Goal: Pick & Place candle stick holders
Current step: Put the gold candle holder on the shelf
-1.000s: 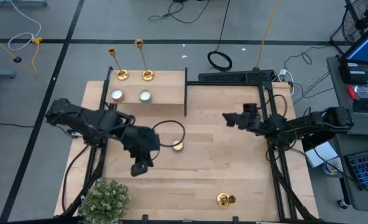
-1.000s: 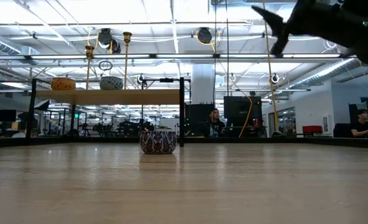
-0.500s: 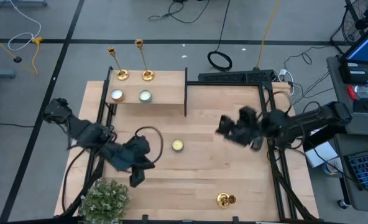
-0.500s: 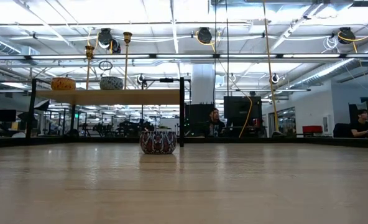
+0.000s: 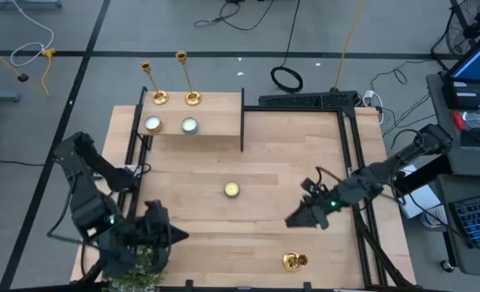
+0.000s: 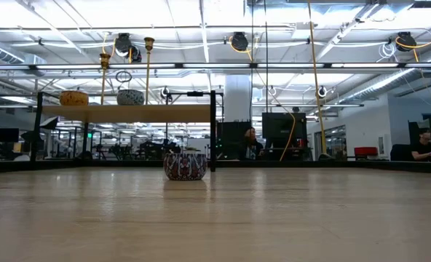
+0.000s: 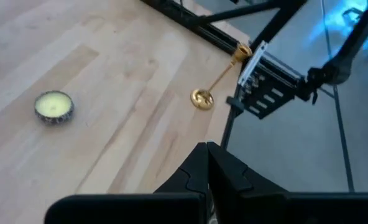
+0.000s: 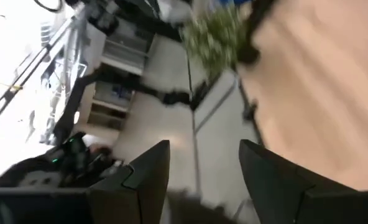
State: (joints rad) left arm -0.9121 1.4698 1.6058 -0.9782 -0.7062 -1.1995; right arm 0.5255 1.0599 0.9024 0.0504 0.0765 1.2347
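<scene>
Two gold candle stick holders [image 5: 159, 96] [image 5: 192, 97] stand by their round bases on the raised wooden shelf [image 5: 216, 122] at the far left; the low view shows them too [image 6: 104, 73] [image 6: 148, 65]. A third gold holder [image 5: 294, 260] stands on the table near the near edge; it also shows in the left wrist view [image 7: 202, 98]. My left gripper [image 5: 177, 235] is shut and empty at the near left, over a plant. My right gripper [image 5: 291, 221] is open and empty, a little far-side of the third holder, its fingers [image 8: 153, 168] about half apart.
A yellow tealight [image 5: 232, 189] sits mid-table, seen also in the low view [image 6: 185, 165]. Two more candles [image 5: 152, 124] [image 5: 189, 125] sit on the shelf. A green plant [image 5: 135, 259] stands at the near left corner. Black frame posts [image 5: 242, 122] [image 5: 362, 219] border the table.
My left arm has drawn back from mid-table toward the near left corner, over the plant. My right gripper has swung from the far right toward the near edge, closer to the third holder. No object has moved.
</scene>
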